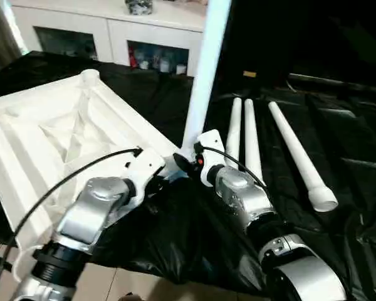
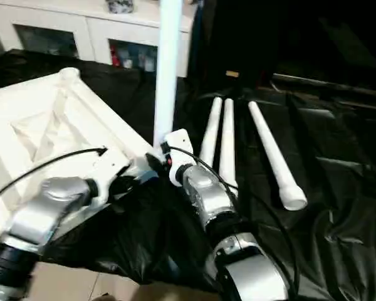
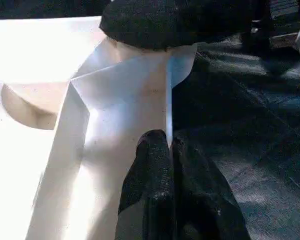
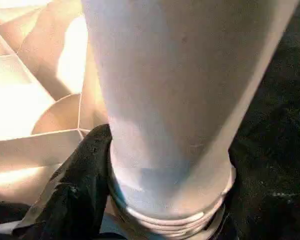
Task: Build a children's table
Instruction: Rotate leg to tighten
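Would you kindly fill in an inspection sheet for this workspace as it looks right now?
Surface: black sheet, wrinkled, covering the work area.
Job's things: white tabletop lying underside up; one leg standing upright at its near corner, threaded end at the socket; three spare legs lying on the sheet.
Clutter: nothing seen.
Grippers: left gripper shut on a thin rib of the tabletop corner; right gripper around the upright leg's base, one finger against it.
Cables: black cable looping over the left forearm; another along the right wrist.
Surroundings: white cabinet with glass doors behind.
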You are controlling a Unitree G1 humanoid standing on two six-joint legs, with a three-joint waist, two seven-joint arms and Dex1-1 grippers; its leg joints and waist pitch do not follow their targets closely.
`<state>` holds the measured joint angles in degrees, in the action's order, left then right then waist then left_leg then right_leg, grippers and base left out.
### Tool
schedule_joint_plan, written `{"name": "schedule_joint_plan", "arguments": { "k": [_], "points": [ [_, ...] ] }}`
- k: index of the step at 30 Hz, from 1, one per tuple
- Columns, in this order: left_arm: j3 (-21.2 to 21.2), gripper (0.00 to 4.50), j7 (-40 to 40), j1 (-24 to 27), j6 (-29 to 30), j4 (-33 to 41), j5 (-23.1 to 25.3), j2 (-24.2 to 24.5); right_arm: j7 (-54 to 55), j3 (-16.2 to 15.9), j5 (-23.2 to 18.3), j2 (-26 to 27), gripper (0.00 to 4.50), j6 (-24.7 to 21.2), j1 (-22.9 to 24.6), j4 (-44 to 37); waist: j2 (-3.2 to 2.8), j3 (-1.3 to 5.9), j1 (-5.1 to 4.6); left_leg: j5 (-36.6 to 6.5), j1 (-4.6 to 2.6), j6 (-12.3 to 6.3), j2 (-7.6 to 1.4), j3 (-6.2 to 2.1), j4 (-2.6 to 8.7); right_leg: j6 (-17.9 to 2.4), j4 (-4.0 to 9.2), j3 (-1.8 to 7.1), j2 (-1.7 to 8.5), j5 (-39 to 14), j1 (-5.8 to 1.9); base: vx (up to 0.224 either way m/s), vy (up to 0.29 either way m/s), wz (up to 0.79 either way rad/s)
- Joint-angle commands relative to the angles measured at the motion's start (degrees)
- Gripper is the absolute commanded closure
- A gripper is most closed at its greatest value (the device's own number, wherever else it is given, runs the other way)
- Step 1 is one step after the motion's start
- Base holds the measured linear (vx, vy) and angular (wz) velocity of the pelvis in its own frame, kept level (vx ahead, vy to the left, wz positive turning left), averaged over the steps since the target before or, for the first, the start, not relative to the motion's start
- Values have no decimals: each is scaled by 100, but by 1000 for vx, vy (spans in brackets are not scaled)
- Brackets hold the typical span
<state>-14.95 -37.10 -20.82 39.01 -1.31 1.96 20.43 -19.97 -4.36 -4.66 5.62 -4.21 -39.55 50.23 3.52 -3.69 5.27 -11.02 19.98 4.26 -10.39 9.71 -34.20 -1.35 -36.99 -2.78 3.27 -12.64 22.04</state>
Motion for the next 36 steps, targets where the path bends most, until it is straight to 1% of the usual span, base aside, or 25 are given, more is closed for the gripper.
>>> {"name": "schedule_joint_plan", "arguments": {
  "k": [1, 2, 3, 4, 5, 6, 9, 10, 12, 13, 15, 16, 17, 18, 19, 20, 21, 22, 23, 25, 27, 29, 31, 35, 36],
  "points": [
    [-379, 450, -140, -106, -391, 156, -163, -207, -278, -144, -40, 191, 105, -63, -10, 233, -126, 348, -1, -1115, -19, 130, -271, -96, 462, -1018, 483, 315, 498, -823, -196, 0, 0, 0],
    [-379, 450, -140, -106, -391, 156, -163, -207, -278, -144, -40, 191, 84, -63, -10, 233, -112, 354, 5, -1135, -24, 133, -270, -94, 459, -1033, 476, 312, 501, -826, -201, 0, 0, 0],
    [-395, 450, -217, -96, -448, 166, -169, -148, -316, -176, 0, 140, 84, -12, -12, 214, -115, 350, 4, -1153, -20, 136, -271, -97, 463, -1038, 479, 312, 503, -856, -200, 0, 0, 0],
    [-413, 450, -390, -72, -528, 192, -199, -27, -498, -201, 32, 30, 70, 100, -23, 179, -134, 348, 0, -1223, -15, 133, -271, -106, 472, -1034, 488, 307, 500, -937, -204, 0, 0, 0],
    [-416, 450, -419, -69, -544, 196, -203, -8, -532, -201, 35, 13, 70, 119, -25, 175, -131, 355, 2, -1211, -17, 130, -275, -105, 469, -1039, 485, 309, 504, -914, -207, 0, 0, 0],
    [-429, 450, -556, -48, -632, 217, -237, 65, -714, -259, 55, -77, 70, 117, 10, 68, -151, 358, 8, -1155, -18, 121, -274, -106, 462, -1064, 476, 309, 503, -831, -204, 0, 0, 0],
    [-438, 450, -805, 1, -758, 270, -268, 203, -1081, -417, 152, -283, 70, 106, 112, -174, -141, 353, 17, -1081, -4, 88, -276, -96, 461, -1117, 467, 309, 498, -701, -212, 0, 0, 0],
    [-438, 450, -921, 19, -806, 285, -293, 263, -1292, -475, 150, -385, 70, 77, 179, -323, -169, 353, 21, -1102, -8, 94, -276, -99, 460, -1125, 464, 308, 500, -704, -212, 0, 0, 0],
    [-439, 450, -1120, 47, -940, 299, -329, 379, -1693, -568, 114, -592, 70, 35, 324, -636, -151, 354, 40, -1089, -3, 44, -277, -97, 455, -1092, 472, 310, 492, -652, -232, 0, 0, 0],
    [-433, 450, -1372, 82, -1053, 311, -402, 535, -2257, -672, 2, -892, 70, -55, 545, -1106, -156, 349, 56, -1095, -14, 23, -281, -97, 459, -1091, 483, 308, 487, -648, -227, 0, 0, 0],
    [-438, 450, -1442, 90, -1098, 309, -423, 586, -2421, -699, -28, -983, 70, -76, 608, -1234, -148, 352, 70, -1062, -4, 3, -285, -93, 454, -1100, 465, 316, 493, -585, -230, 0, 0, 0],
    [-449, 450, -1557, 105, -1157, 310, -457, 666, -2677, -744, -79, -1127, 70, -126, 707, -1430, -142, 346, 90, -1089, -12, -9, -285, -100, 464, -1096, 485, 304, 481, -649, -235, 0, 0, 0],
    [-459, 450, -1664, 110, -1202, 299, -476, 742, -2901, -796, -116, -1262, 70, -155, 787, -1595, -161, 343, 98, -1112, -16, -7, -285, -98, 461, -1102, 482, 308, 486, -699, -227, 0, 0, 0],
    [-459, 450, -1664, 110, -1202, 299, -476, 742, -2901, -796, -116, -1262, 70, -155, 787, -1595, -150, 339, 95, -1194, -21, 2, -290, -94, 464, -1118, 492, 314, 495, -810, -211, 0, 0, 0],
    [-462, 450, -1778, 113, -1255, 280, -495, 812, -3102, -845, -144, -1388, 70, -180, 858, -1739, -156, 335, 93, -1227, -18, 17, -291, -96, 473, -1129, 497, 315, 496, -873, -213, 0, 0, 0],
    [-457, 450, -2090, 121, -1393, 215, -550, 994, -3573, -949, -235, -1698, 70, -302, 1013, -2068, -165, 333, 105, -1249, -24, 30, -287, -102, 471, -1112, 508, 313, 493, -962, -219, 0, 0, 0],
    [-455, 450, -2119, 122, -1408, 209, -556, 1009, -3610, -957, -243, -1722, 70, -313, 1025, -2094, -157, 336, 127, -1227, -36, -16, -293, -95, 459, -1075, 516, 320, 494, -945, -217, 0, 0, 0],
    [-447, 450, -2244, 126, -1480, 180, -588, 1066, -3759, -988, -275, -1819, 70, -364, 1070, -2198, -157, 335, 117, -1219, -25, -29, -293, -97, 466, -1118, 505, 318, 489, -875, -212, 0, 0, 0],
    [-448, 450, -2252, 125, -1482, 179, -589, 1072, -3770, -991, -278, -1826, 70, -368, 1073, -2206, -153, 340, 116, -1204, -22, -34, -297, -98, 470, -1131, 502, 315, 489, -851, -216, 0, 0, 0],
    [-442, 450, -2543, 110, -1579, 111, -641, 1250, -4142, -1116, -318, -2051, 70, -539, 1178, -2508, -155, 334, 111, -1198, -23, -25, -293, -101, 470, -1158, 504, 309, 483, -864, -216, 0, 0, 0],
    [-441, 450, -2564, 109, -1587, 105, -645, 1262, -4167, -1123, -319, -2066, 70, -557, 1188, -2537, -158, 331, 116, -1228, -25, -24, -298, -99, 471, -1145, 501, 315, 491, -911, -208, 0, 0, 0],
    [-433, 450, -2689, 65, -1700, -9, -644, 1379, -4335, -1204, -279, -2154, 95, -671, 1235, -2699, -150, 328, 114, -1252, -26, 2, -294, -105, 476, -1153, 509, 311, 488, -965, -207, 0, 0, 0],
    [-427, 450, -2704, 30, -1749, -85, -619, 1425, -4365, -1236, -242, -2157, 95, -682, 1232, -2703, -146, 325, 114, -1294, -36, 17, -294, -98, 477, -1158, 516, 314, 493, -1034, -193, 0, 0, 0],
    [-388, 450, -2803, -17, -1811, -203, -623, 1505, -4434, -1345, -231, -2158, 135, -759, 1245, -2781, -144, 327, 116, -1262, -38, 48, -300, -99, 479, -1154, 507, 316, 498, -1032, -194, 0, 0, 0],
    [-382, 450, -2812, -15, -1814, -212, -623, 1512, -4444, -1357, -237, -2152, 141, -769, 1248, -2785, -118, 331, 119, -1227, -32, 45, -299, -97, 478, -1151, 503, 316, 501, -1000, -205, 0, 0, 0]
  ]
}}
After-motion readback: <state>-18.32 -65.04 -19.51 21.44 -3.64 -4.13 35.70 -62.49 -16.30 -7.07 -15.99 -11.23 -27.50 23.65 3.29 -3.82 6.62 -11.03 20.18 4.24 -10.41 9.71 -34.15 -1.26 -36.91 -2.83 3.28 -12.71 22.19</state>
